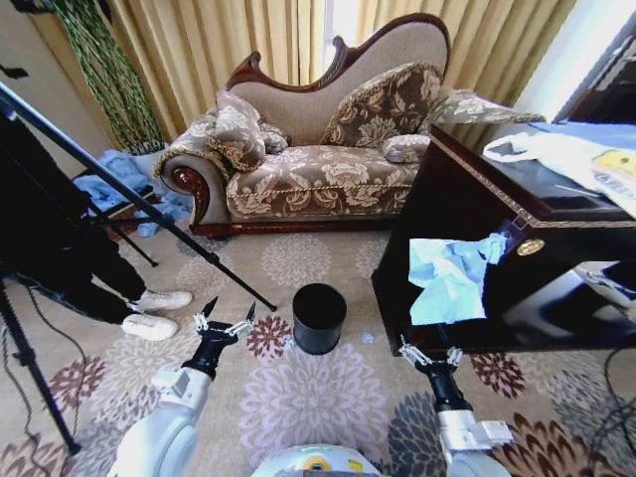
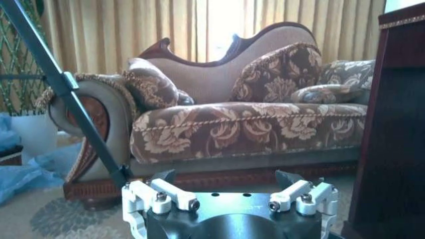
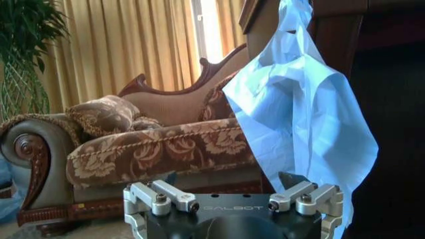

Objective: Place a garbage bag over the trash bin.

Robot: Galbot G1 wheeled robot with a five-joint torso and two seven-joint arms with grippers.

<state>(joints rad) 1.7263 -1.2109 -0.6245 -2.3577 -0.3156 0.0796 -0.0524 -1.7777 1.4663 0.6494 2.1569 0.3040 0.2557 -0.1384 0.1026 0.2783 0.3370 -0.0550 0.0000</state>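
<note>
I see the garbage bag [image 1: 452,276] draped down the dark cabinet [image 1: 556,248], hanging just above my right gripper [image 1: 429,355], fingers apart, not touching it. The trash bin [image 1: 319,318] stands on the carpet [image 1: 308,397] between both grippers; left gripper [image 1: 223,323] open too.

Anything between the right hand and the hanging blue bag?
No: head view shows bare cabinet front between the right hand and the thin pale-blue plastic garbage bag above.

The word "GALBOT" is printed on the dark body of the right gripper [image 3: 232,191].
</note>
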